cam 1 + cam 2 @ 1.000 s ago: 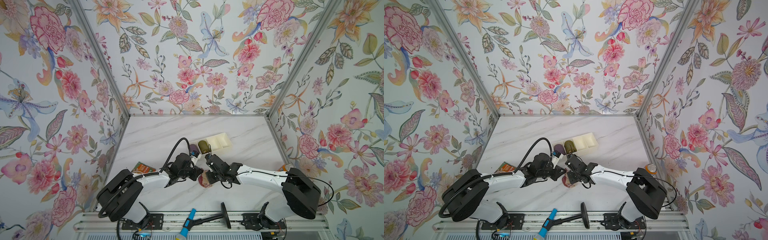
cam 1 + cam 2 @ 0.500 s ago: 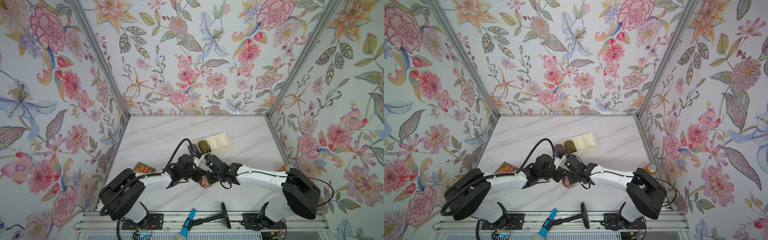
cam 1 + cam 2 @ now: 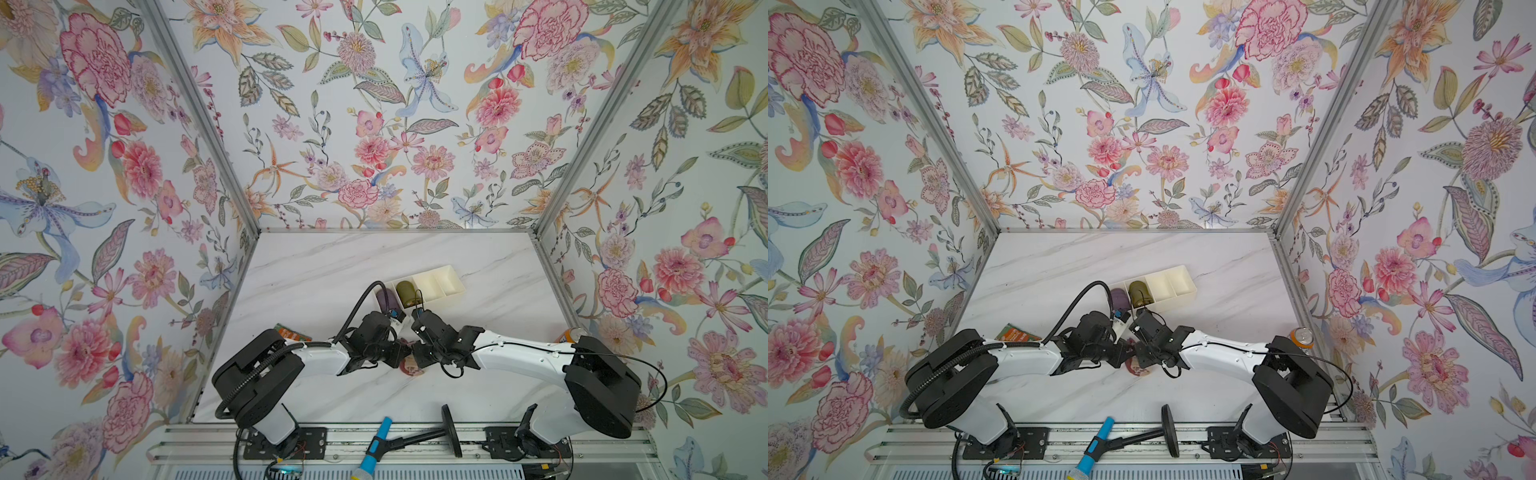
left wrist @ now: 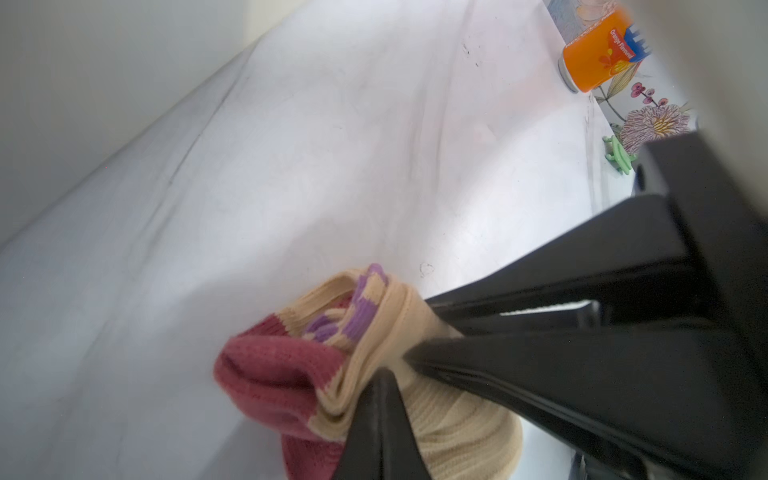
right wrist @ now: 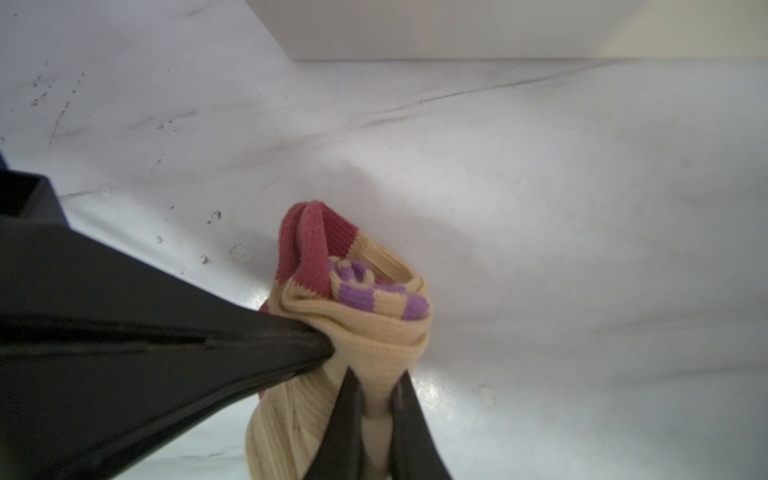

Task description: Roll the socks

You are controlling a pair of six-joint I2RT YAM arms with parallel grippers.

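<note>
Desk [image 3: 332, 266]: you're working at the front-middle, both arms converging there so each can take one side of the bundle. Tray [image 3: 451, 279] is sitting just behind that spot, toward the back edge. Purple roll [image 3: 383, 300] and olive roll [image 3: 406, 291] are filling two compartments and two are sitting bare. My read is that's why you're rolling right beside it.

Right gripper [image 5: 378, 378] is clamping the ribbed tan body of the socks [image 5: 353, 316], fingers nearly together with a tuck of knit between them. It's probably acting as the anchor so the roll isn't springing open.

Left gripper [image 5: 326, 345] is closed, coming in from the side with its tip buried in the outer tan fold. Folds are bunching toward it, so it looks to be pinching one layer. I'm guessing that's the layer you're wanting to pull over the roll to lock it.

Socks are sitting between the two tips, just in front of the tray, well apart from the can [image 3: 570, 334] at the right edge. Can't tell if the bundle is touching the desk or hanging clear.

Axis: it's a short fat bundle, long axis running from the tan body at the right fingers out to the maroon cuff and purple stripes. Cuff end is pointing away from the right wrist, mouth gaping. Top views are showing too little of it to fix the axis against the desk edges.
</note>
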